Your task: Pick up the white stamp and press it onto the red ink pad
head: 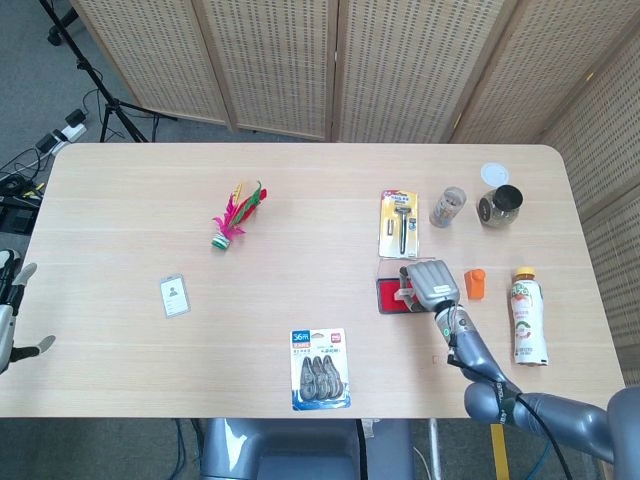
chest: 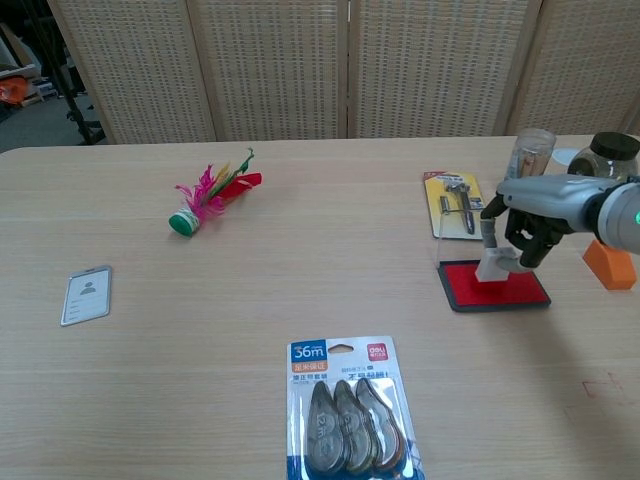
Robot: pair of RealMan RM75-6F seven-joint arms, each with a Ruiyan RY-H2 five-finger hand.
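White stamp [chest: 492,264] down on red ink pad [chest: 495,288], grasped by right hand [chest: 525,232]; likely light, rigid plastic, best pinched high on handle, kept upright; left hand [head: 8,312] idle, released, off surface edge

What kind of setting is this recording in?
Probably an indoor lab or studio set up for tabletop tests: a pale wooden table with assorted props, woven folding screens behind it, and a tripod with cables on the floor.
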